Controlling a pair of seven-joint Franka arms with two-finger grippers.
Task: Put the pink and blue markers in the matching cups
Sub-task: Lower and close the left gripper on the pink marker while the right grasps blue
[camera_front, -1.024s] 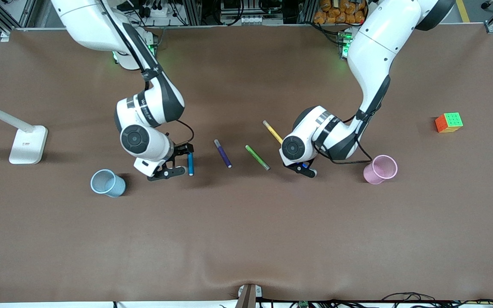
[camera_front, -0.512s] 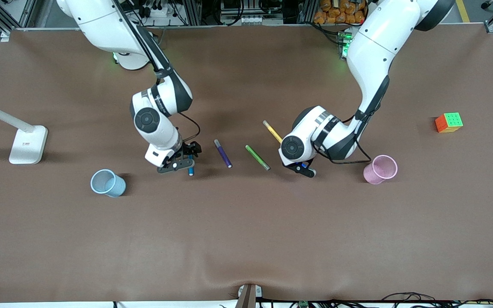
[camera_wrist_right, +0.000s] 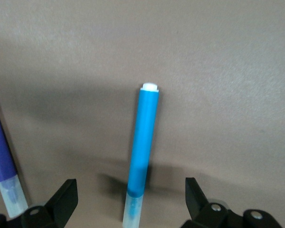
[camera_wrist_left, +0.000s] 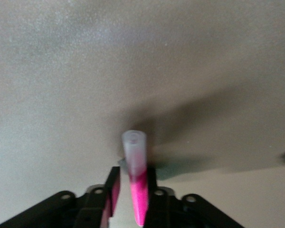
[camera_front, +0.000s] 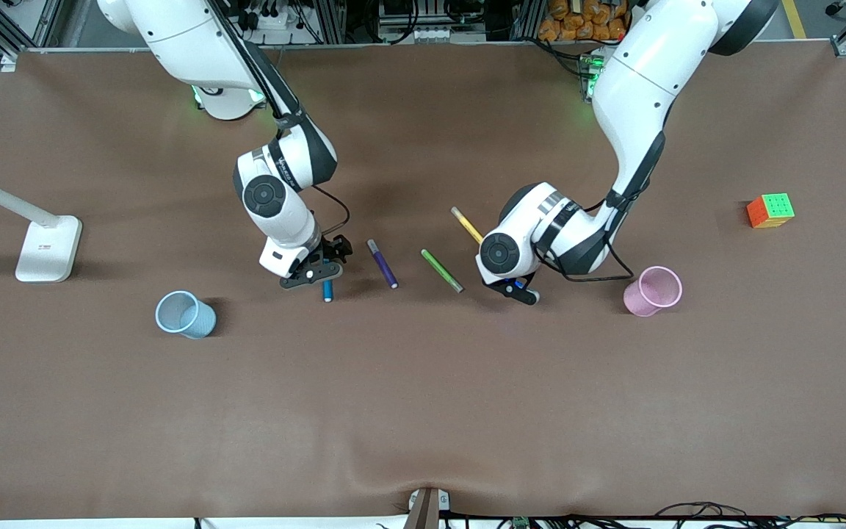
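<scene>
**Two pens, two grasps: one closing, one yet to close**

I had the left tool [camera_wrist_left: 133,190] closing on the pink marker [camera_wrist_left: 135,178], fingers not yet tight against the barrel with the paler cap pointing out ahead of them. In the front view that tool [camera_front: 522,290] sat low over the surface [camera_front: 423,411], between the green marker [camera_front: 442,270] and the pink cup [camera_front: 653,291], and the pen itself was hidden under the wrist. I could not tell whether it had left the surface.

The right tool [camera_wrist_right: 128,199] was spread wide, holding nothing, its fingers set either side of the blue marker [camera_wrist_right: 142,152], which lay flat between them. From the front, this tool [camera_front: 313,272] hovered over the upper part of the blue marker [camera_front: 327,288], with the purple marker [camera_front: 382,263] just beside it toward the left arm's end and the blue cup [camera_front: 186,314] toward the right arm's end, slightly nearer the camera.

My judgement for the right-hand grasp: the pen looked reasonably centred in the opening, so I wanted a straight descent and an even close on the barrel, keeping clear of the purple neighbour. Once lifted, each pen would need tipping upright over its cup, since both cups looked light enough to topple from a sideways nudge.
</scene>
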